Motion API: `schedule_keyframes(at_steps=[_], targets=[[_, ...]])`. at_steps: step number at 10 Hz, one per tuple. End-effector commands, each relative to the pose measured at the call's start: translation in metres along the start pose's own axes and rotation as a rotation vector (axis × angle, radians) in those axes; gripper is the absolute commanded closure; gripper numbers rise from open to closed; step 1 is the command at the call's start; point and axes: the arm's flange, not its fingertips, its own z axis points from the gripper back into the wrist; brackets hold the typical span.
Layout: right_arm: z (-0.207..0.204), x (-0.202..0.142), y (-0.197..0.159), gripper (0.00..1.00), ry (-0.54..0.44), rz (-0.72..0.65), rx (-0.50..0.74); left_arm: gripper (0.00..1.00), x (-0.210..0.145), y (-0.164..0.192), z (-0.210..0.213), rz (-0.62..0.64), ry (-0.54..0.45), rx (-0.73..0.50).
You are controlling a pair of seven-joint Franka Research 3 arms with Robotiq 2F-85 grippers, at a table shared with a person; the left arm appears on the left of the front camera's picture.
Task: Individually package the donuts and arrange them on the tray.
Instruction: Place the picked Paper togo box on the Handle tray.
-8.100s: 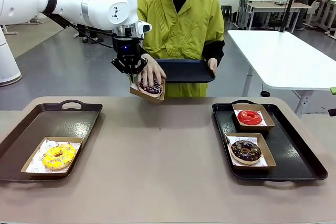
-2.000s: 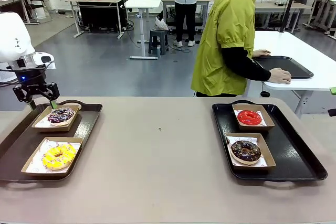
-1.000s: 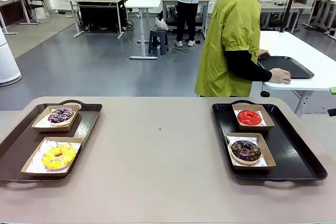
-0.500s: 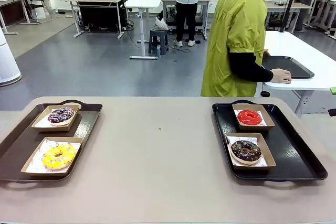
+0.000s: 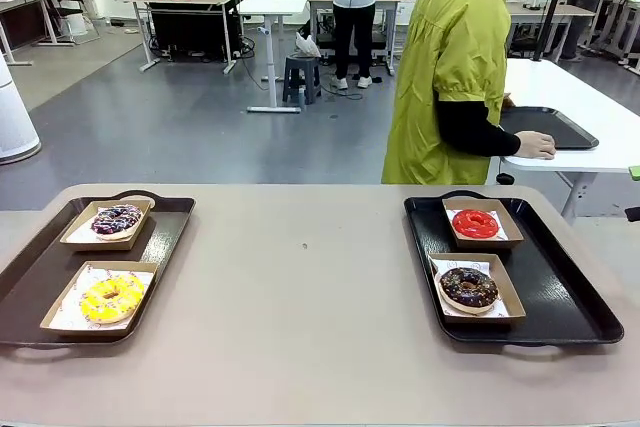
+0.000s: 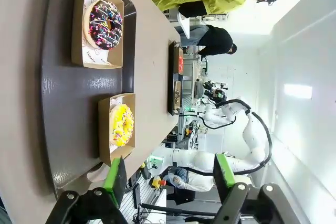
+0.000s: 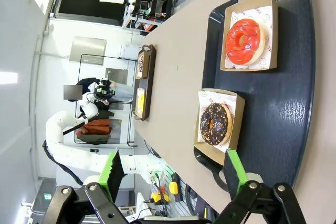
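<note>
Four boxed donuts are seen on two dark trays. On the left tray [image 5: 40, 277], the purple speckled donut [image 5: 116, 219] is placed behind the yellow-iced donut [image 5: 110, 297]. On the right tray [image 5: 580, 307], the red-glazed donut [image 5: 475, 224] is set behind the chocolate sprinkled donut [image 5: 468, 288]. The left gripper [image 6: 169, 174] and right gripper [image 7: 173, 176] are held spread apart, with nothing grasped, beyond the trays' outer sides

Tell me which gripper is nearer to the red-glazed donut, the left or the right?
The right. The right gripper hangs open beyond the outer side of the tray holding the red-glazed donut. The left gripper hangs open beyond the outer side of the other tray, across the table.
</note>
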Motion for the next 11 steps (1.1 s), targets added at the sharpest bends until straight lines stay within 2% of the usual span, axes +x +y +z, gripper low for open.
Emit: schedule_keyframes(at_steps=[1,11], targets=[[-0.0005,-0.0037,0.0017,0.0,0.01,0.008,-0.004,0.14,-0.0047,-0.0025,-0.0006,-0.01,-0.007,-0.001],[-0.0005,-0.0037,0.0017,0.0,0.01,0.008,-0.004,0.14,-0.0047,-0.0025,-0.0006,-0.01,-0.007,-0.001]])
